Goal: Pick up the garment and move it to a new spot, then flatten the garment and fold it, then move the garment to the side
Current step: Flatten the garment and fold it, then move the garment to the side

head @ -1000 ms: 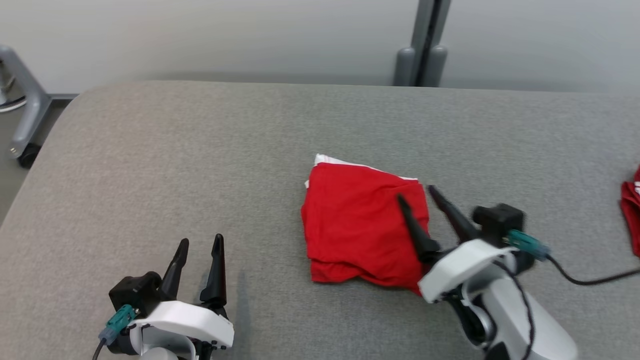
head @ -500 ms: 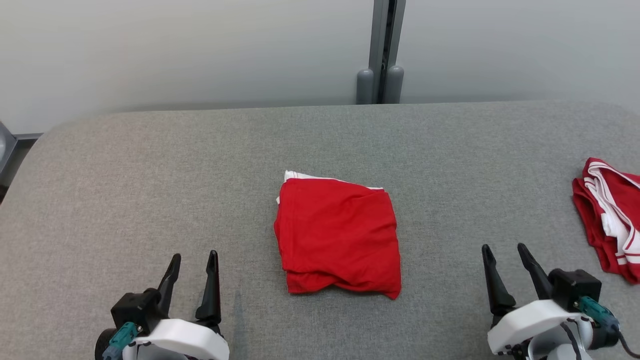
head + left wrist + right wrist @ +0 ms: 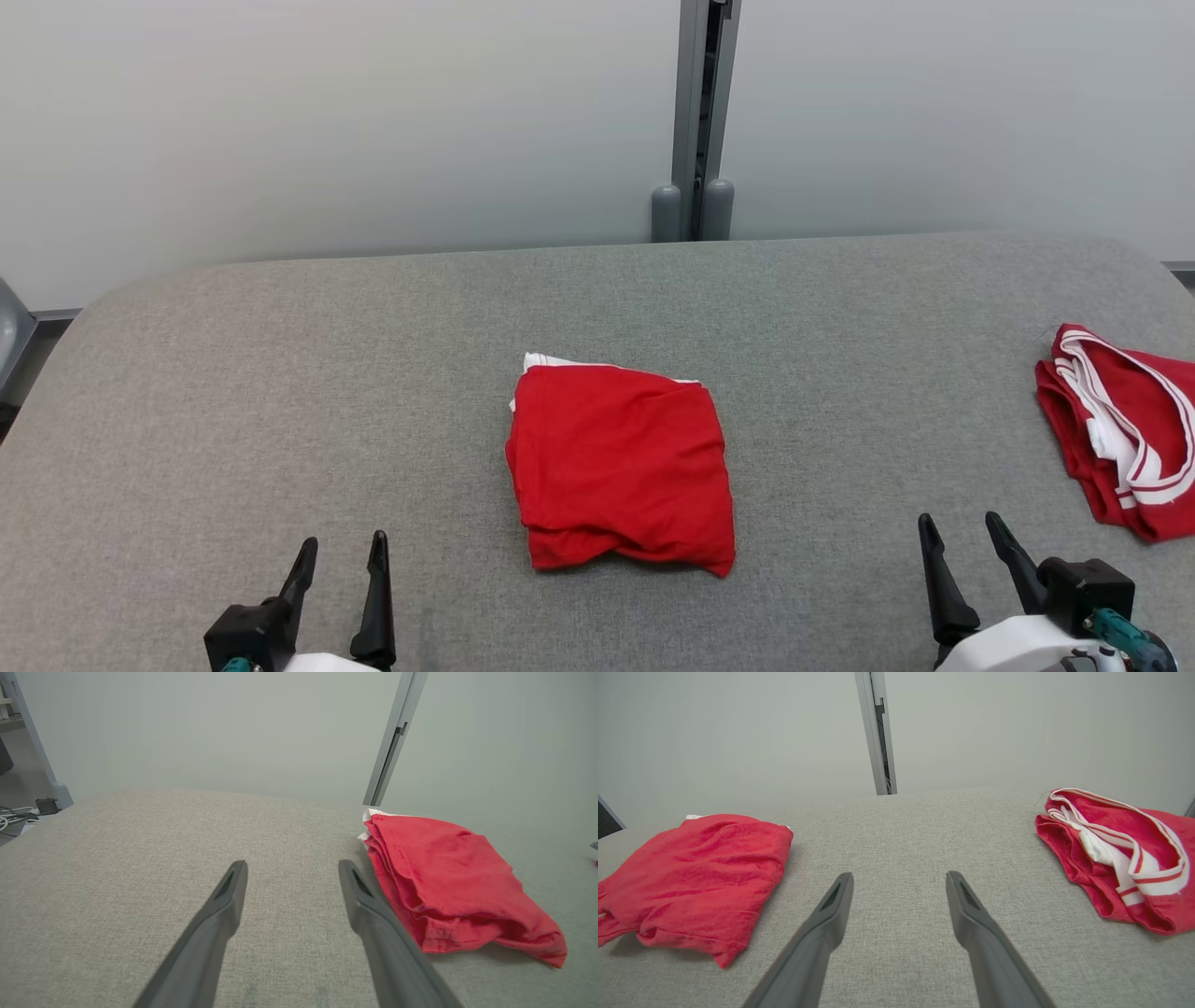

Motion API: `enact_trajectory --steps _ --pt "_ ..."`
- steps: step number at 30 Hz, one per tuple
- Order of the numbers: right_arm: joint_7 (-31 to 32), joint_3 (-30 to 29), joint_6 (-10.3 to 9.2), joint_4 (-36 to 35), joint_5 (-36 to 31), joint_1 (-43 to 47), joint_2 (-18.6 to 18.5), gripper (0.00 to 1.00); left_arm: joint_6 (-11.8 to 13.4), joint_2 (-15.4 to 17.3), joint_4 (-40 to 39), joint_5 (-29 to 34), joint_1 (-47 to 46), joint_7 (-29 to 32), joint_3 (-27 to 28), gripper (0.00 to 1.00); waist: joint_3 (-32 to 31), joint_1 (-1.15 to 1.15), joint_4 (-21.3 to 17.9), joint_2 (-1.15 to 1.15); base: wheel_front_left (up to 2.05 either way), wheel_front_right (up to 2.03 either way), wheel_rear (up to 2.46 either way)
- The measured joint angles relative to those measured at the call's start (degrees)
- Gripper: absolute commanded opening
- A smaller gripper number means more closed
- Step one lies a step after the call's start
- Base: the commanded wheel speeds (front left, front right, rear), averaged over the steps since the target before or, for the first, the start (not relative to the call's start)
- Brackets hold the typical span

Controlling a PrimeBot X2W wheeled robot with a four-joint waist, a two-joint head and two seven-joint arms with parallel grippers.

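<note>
A red garment (image 3: 621, 464) lies folded into a rough square in the middle of the grey table (image 3: 280, 373), a white edge peeking out at its far left corner. It also appears at the right of the left wrist view (image 3: 448, 882) and at the left of the right wrist view (image 3: 696, 877). My left gripper (image 3: 341, 551) is open at the lower left, well clear of the garment. My right gripper (image 3: 962, 527) is open at the lower right, empty, between the folded garment and the other cloth.
A second red garment with white striped trim (image 3: 1120, 429) lies bunched at the table's right edge, also at the right of the right wrist view (image 3: 1120, 854). A grey post (image 3: 695, 121) stands against the wall behind the table. Bare table surface spreads to the left.
My right gripper has drawn back from the folded garment's right edge to the lower right. The head camera has lifted and turned right, bringing the second garment into view. The left gripper stays open.
</note>
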Motion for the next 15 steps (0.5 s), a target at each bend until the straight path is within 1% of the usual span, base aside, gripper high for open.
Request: enact_trajectory --steps 11,15 --pt "0.0 1.24 0.0 -0.11 0.88 0.34 -0.01 1.0 0.26 0.0 -0.32 1.2 1.23 -0.01 -0.02 1.0 0.02 0.0 0.28 0.0 0.0 0.0 0.0" --pt "0.0 2.92 0.0 0.2 1.91 0.21 -0.03 1.0 0.48 0.01 -0.34 1.01 1.22 0.0 -0.65 1.0 0.98 0.0 0.97 0.0 0.0 0.0 0.0"
